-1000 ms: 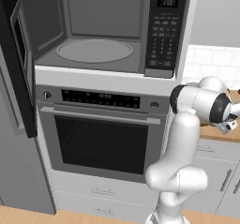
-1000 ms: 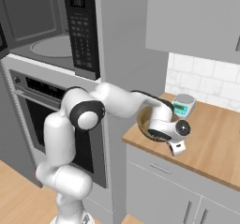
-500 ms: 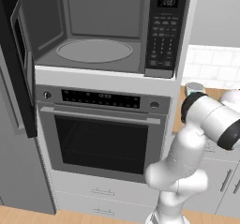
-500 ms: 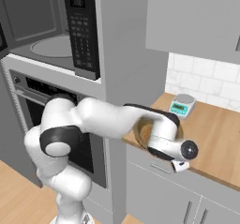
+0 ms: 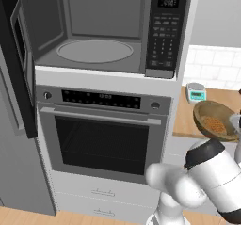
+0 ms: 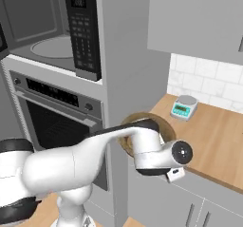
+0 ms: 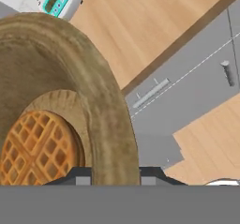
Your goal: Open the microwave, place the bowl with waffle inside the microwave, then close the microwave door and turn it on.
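My pincer (image 7: 111, 175) is closed partway on the thick rim of the bowl with waffle (image 7: 70, 110), one finger on each side of the wall. The round, rough-grained wooden bowl (image 5: 214, 120) hangs tilted above the edge of the wooden counter (image 6: 223, 140), its mouth tipped away from the oven side, a golden gridded waffle (image 7: 37, 148) in it. The microwave door (image 5: 19, 64) stands swung open at the left, the grey cavity holding only its glass turntable (image 5: 94, 51)
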Robot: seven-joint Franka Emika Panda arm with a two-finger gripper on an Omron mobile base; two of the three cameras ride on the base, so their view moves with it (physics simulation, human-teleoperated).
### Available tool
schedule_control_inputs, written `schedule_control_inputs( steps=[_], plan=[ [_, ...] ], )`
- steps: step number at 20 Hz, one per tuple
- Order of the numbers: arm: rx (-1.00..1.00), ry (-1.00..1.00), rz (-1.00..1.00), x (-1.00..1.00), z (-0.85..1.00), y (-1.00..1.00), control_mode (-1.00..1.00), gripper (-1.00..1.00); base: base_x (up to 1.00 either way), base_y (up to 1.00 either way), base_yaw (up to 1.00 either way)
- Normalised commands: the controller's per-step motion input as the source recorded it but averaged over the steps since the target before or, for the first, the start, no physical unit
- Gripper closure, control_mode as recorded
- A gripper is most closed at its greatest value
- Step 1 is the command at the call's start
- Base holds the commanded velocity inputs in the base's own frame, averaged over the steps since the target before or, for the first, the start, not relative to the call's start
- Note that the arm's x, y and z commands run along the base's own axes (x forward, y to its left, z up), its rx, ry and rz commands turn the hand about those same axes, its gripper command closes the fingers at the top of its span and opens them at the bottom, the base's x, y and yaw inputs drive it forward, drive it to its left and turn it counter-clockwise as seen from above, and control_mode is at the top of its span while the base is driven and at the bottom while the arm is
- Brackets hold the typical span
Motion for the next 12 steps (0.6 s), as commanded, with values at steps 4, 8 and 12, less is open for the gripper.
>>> schedule_control_inputs(
  steps=[4,8,12],
  plan=[
    [-0.09,0.24,-0.05,-0.19,0.63,0.56,-1.00,1.00,0.00,0.00,0.00],
    [-0.09,0.21,-0.10,-0.20,0.63,0.58,-1.00,1.00,0.00,0.00,0.00],
    [-0.07,0.11,-0.13,-0.62,0.63,0.45,-1.00,1.00,0.00,0.00,0.00]
  ],
)
